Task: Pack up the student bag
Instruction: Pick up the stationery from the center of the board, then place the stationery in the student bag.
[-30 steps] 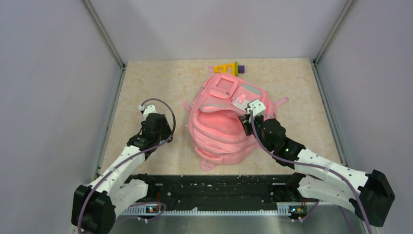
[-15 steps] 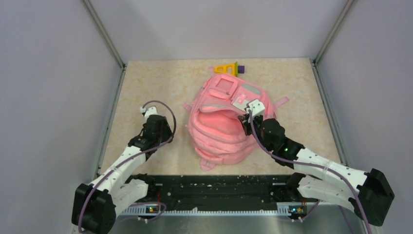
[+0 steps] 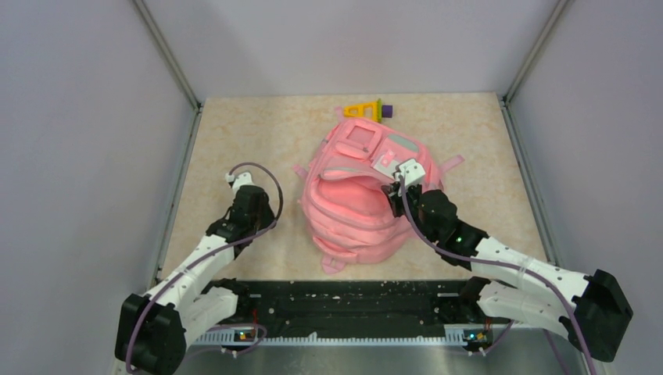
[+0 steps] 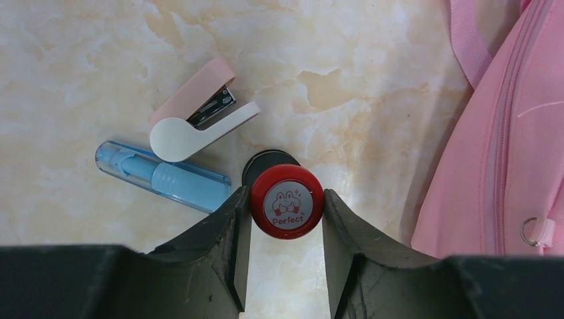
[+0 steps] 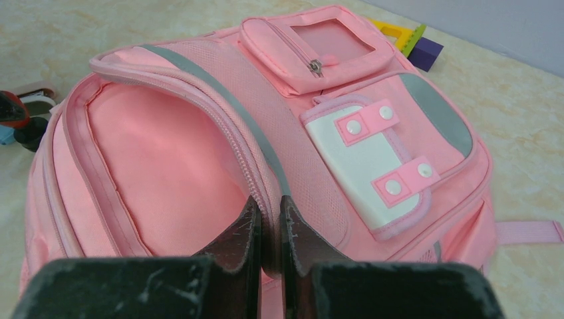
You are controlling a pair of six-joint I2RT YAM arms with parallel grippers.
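Red is where the change is: the left gripper [image 4: 286,197] has narrowed over the last second, and its two fingers now press against both sides of the round red cap of a stamp [image 4: 287,202]. As far as the wrist view shows, it is grasping the stamp. The stamp stands upright on its dark base on the table [image 3: 250,133], between the left edge and the student bag [image 3: 356,211]. From above, the left arm has also settled slightly lower over that spot. Just beside the stamp lie a pink and white stapler [image 4: 193,123] and a blue plastic tube [image 4: 159,176], touching each other and not held.

Nothing else has shifted. The student bag lies at the middle of the table, a little toward the right edge, with its main compartment gaping. The right gripper [image 5: 269,219] stays clenched on the zip rim of that opening and holds it up. A yellow and purple toy [image 3: 366,109] rests at the far edge, beyond the bag.

For the task, this looks like the picking step completing. With the mouth held open, the next move is probably to lift the stamp and carry it right into the compartment. The smooth round cap could slip or twist if the grip is loose. The stapler, tube and toy appear not yet packed.
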